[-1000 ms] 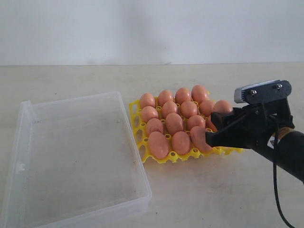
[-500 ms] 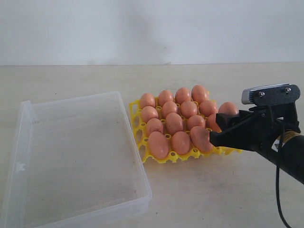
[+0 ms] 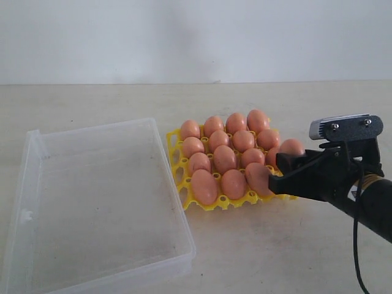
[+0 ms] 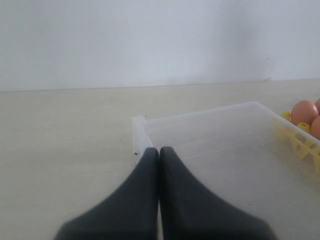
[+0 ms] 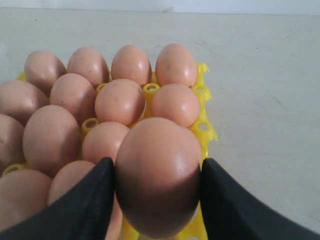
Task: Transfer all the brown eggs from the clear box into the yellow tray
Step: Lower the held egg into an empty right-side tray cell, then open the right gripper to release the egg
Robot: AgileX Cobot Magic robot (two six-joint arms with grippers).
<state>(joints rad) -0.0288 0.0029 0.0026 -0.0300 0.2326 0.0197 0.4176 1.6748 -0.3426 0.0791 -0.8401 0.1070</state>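
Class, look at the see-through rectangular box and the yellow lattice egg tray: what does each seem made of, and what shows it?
See-through rectangular box: likely thin smooth plastic; the table shows through, rim looks moulded. Yellow lattice egg tray: probably rigid moulded plastic, evenly bright, with openwork round cups.

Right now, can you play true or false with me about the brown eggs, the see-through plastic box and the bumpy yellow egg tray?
1. The shallow clear plastic box has no eggs in it. True.
2. The right gripper is empty. False: its fingers are closed on a smooth brown egg.
3. The left gripper has its dark fingers pressed together. True.
4. The yellow lattice egg tray sits inside the box. False: it sits on the table beside the box.
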